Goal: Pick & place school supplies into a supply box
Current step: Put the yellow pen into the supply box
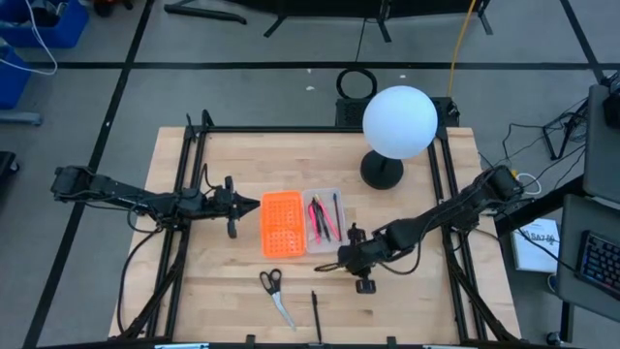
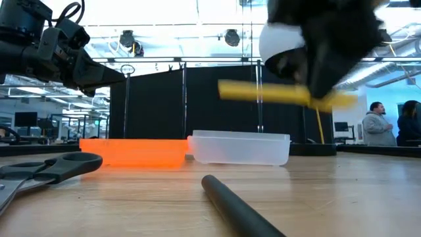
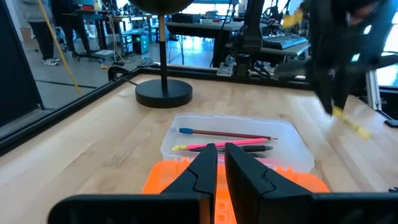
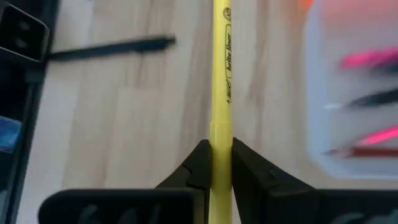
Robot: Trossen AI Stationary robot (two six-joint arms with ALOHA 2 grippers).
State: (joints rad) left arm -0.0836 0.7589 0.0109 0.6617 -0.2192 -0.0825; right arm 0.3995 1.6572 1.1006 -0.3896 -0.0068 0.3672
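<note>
My right jaws (image 4: 221, 163) are clamped on the yellow pen (image 4: 221, 81), lifted just beside the box (image 1: 325, 225); next I carry it over the box and release; left jaws (image 3: 220, 163) idle, clenched

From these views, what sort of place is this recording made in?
Probably a robotics lab or workshop: a wooden table in a dark metal frame, workstations with monitors and a keyboard, cables on the floor, and people standing behind.

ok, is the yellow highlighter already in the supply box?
No, the yellow highlighter is clamped in the right end effector, held above the table beside the supply box.
</note>
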